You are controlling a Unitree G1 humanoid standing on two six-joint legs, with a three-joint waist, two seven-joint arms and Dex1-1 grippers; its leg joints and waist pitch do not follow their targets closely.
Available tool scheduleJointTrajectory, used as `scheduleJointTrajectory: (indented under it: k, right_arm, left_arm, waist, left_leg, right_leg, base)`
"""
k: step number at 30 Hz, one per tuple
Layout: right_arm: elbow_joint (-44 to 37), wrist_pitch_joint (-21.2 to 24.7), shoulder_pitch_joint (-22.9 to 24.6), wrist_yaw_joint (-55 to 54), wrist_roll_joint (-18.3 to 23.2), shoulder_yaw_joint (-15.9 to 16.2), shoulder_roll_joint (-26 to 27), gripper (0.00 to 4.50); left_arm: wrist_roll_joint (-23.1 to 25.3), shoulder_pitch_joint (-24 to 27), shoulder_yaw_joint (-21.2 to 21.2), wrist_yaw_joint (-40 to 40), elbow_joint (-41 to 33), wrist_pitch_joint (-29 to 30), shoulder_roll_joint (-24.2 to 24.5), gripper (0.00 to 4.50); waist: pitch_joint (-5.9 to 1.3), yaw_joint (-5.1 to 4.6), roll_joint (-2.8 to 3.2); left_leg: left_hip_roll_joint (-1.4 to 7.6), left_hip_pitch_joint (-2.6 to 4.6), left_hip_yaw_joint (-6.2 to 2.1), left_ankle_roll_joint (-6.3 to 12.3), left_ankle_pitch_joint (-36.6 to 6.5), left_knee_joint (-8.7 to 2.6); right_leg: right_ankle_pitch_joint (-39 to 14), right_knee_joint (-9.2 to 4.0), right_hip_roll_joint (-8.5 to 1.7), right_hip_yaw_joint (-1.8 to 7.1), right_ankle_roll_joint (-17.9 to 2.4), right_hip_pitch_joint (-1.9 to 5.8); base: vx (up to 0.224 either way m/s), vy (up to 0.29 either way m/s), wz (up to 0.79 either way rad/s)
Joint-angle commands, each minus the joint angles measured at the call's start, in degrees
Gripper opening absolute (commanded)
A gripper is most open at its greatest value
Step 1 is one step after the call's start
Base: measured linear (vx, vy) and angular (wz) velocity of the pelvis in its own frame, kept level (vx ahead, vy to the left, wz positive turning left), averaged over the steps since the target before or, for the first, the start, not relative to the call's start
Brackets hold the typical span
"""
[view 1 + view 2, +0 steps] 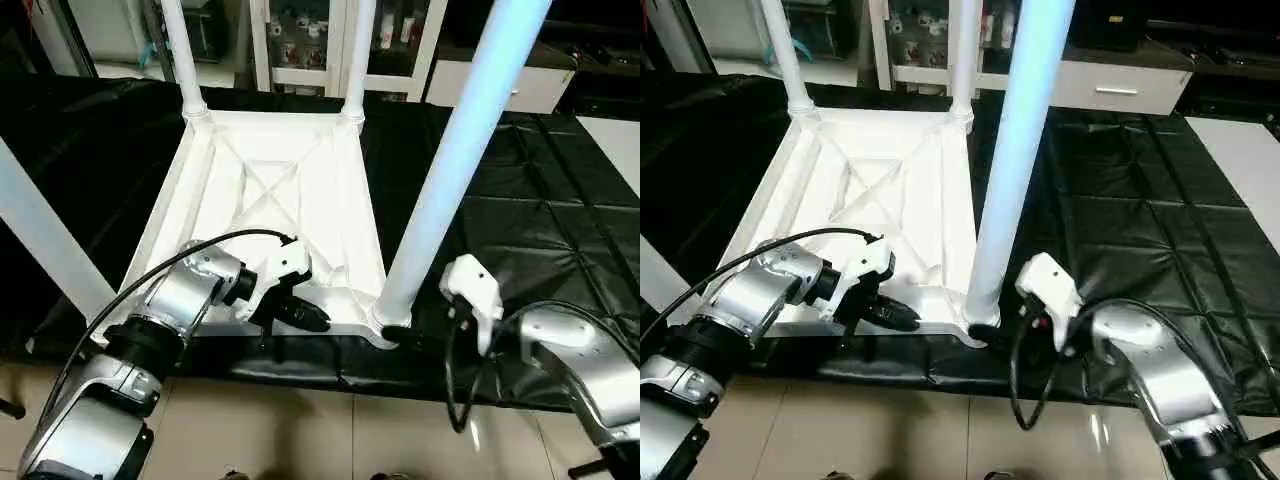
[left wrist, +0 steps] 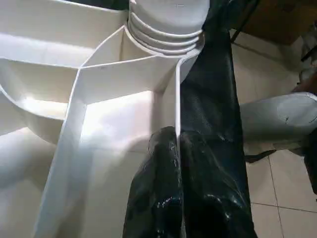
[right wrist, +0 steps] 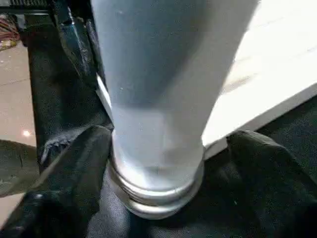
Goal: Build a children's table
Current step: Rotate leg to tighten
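Lying upside down on the black-covered desk (image 1: 520, 220), the white table top (image 1: 290, 190) shows its X-ribbed underside, and legs stand up from its corners. Two far legs (image 1: 182, 55) rise from the far corner sockets, a third leg (image 1: 40, 235) slants up at the near left, and the near right leg (image 1: 455, 150) stands in its socket (image 1: 385, 318) at the near right corner.

The left gripper (image 1: 305, 315) sits at the near rim of the top, its black jaws pressed together on either side of the thin rim wall, so it seems to pinch and steady the top. The right gripper (image 3: 163, 163) is at the base of the near right leg, its jaws spread wide on either side of the tube; whether they touch it cannot be told, and they do not look clamped on it.

Judging by this, the build is nearly done: all four legs appear to be in place. What seems left is seating the near right leg firmly and turning the table upright.
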Motion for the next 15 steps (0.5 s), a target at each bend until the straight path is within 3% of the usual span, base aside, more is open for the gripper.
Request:
scheduleJointTrajectory:
  k: [1,15]
  right_arm:
    - [1.1,-0.5,-0.9,-0.1,-0.7,0.3,0.0,3.78]
    - [1.4,-1.1,-0.5,1.2,-0.8,0.7,-0.3,2.65]
  left_arm:
    - [1.0,1.6,-4.0,-2.3,-0.4,0.8,-0.6,0.00]
    - [1.0,2.0,-4.0,-2.2,-1.4,1.9,-0.4,0.00]
  waist:
    - [-3.74,-0.21,-0.58]
    - [-3.79,-0.16,-0.47]
  left_leg:
    - [0.73,0.88,0.04,4.89,-8.5,-4.03]
    - [0.66,0.87,0.05,5.57,-7.6,-3.84]
  right_leg:
    - [-6.7,-2.26,-0.39,0.56,-15.1,3.24]
    - [-5.9,-2.09,-0.38,0.53,-15.7,3.36]
  base:
    - [0.000,0.000,0.00]
    - [0.000,0.000,0.00]
